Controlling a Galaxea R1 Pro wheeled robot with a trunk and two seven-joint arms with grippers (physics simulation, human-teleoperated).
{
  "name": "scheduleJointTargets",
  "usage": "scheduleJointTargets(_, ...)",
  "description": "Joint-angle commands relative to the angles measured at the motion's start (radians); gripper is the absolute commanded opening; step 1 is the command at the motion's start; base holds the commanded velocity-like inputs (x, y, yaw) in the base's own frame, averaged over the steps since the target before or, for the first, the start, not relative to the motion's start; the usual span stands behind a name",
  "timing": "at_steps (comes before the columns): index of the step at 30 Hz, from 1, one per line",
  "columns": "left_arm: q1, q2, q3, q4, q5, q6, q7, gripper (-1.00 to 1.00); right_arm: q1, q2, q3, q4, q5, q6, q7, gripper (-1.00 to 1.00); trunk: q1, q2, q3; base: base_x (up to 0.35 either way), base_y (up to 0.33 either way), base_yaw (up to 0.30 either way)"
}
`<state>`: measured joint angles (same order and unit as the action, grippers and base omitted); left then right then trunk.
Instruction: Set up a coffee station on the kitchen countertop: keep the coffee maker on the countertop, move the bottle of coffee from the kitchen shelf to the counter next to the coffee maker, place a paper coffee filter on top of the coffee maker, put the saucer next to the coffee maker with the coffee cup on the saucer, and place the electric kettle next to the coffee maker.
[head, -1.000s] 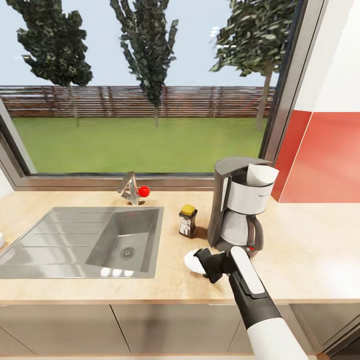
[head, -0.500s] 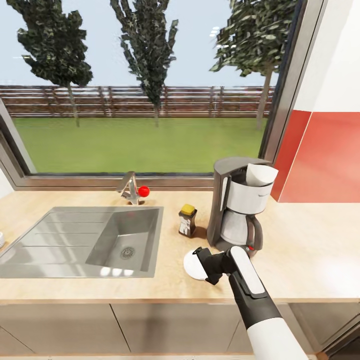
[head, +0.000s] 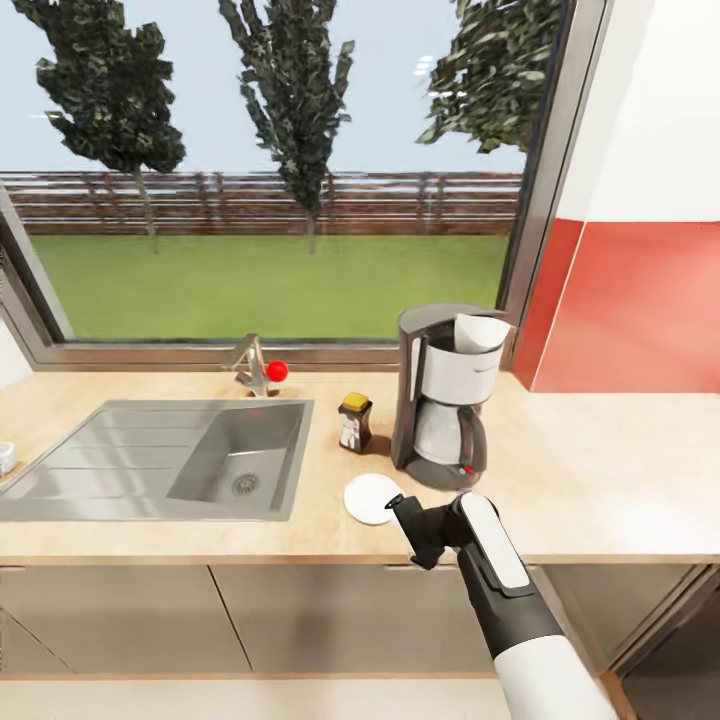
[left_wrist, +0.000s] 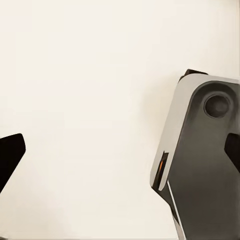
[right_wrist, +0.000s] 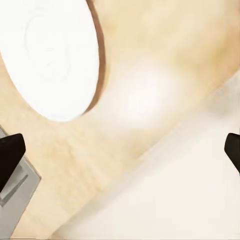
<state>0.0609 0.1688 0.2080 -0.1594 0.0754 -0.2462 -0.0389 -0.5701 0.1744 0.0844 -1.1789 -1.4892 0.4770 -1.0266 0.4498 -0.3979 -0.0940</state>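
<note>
The right tool (head: 408, 530) hangs over the front edge of the counter (head: 600, 470), its dark fingers spread apart with nothing between them. In the right wrist view the two fingertips (right_wrist: 11, 155) sit at opposite edges of the picture, with bare counter (right_wrist: 165, 75) and the saucer (right_wrist: 50, 55) lying between and beyond them. The left tool (left_wrist: 120, 150) is also spread wide and empty in its own wrist view, with one dark fingertip (left_wrist: 10, 157) at each side, a pale surface behind and a grey and white part of the robot (left_wrist: 200, 160) close by.

The white saucer (head: 372, 498) lies flat on the counter, just in front of the coffee maker (head: 445, 395) and slightly to its left, apart from the right tool. A white paper filter (head: 480, 332) sits in the top of the coffee maker. The coffee bottle (head: 354, 422) with a yellow cap stands just left of the coffee maker. Further left is the sink (head: 120, 470), with a faucet (head: 250, 362) and its red knob at the back by the window (head: 270, 170).
</note>
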Motion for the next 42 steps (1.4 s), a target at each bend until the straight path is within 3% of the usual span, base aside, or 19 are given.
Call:
scheduleJointTargets(1,0.0,0.0,0.002,-0.002,0.008,-0.001,-0.004,1.0,-0.001,0.0,0.0,-0.001,-0.002,0.008,-0.006,1.0,0.0,-0.002,-0.002,-0.234,-0.168,0.0)
scheduleJointTargets(20,0.0,0.001,0.005,-0.003,0.009,-0.001,-0.004,1.0,-0.001,0.0,0.0,0.018,-0.002,0.008,-0.004,1.0,0.0,-0.002,-0.002,-0.271,-0.143,0.0)
scheduleJointTargets(24,0.0,0.001,0.004,-0.005,0.009,-0.001,-0.004,1.0,-0.001,0.0,0.0,0.068,-0.002,0.008,-0.003,1.0,0.0,-0.002,-0.002,-0.308,-0.087,0.0)
scheduleJointTargets(35,-0.003,-0.001,0.0,-0.013,0.005,0.0,-0.004,1.0,0.002,0.0,0.003,0.339,0.007,0.011,0.04,1.0,0.0,-0.002,-0.002,-0.163,-0.036,0.0)
scheduleJointTargets(39,-0.005,-0.003,0.0,-0.015,0.005,-0.001,-0.004,1.0,0.003,0.0,0.04,0.47,0.061,0.012,0.102,1.0,0.0,-0.002,-0.002,-0.009,-0.002,0.0)
scheduleJointTargets(42,-0.005,-0.007,-0.001,-0.016,0.006,-0.002,-0.004,1.0,0.004,0.0,0.088,0.591,0.166,0.011,0.194,1.0,0.0,-0.002,-0.002,-0.002,0.0,0.0)
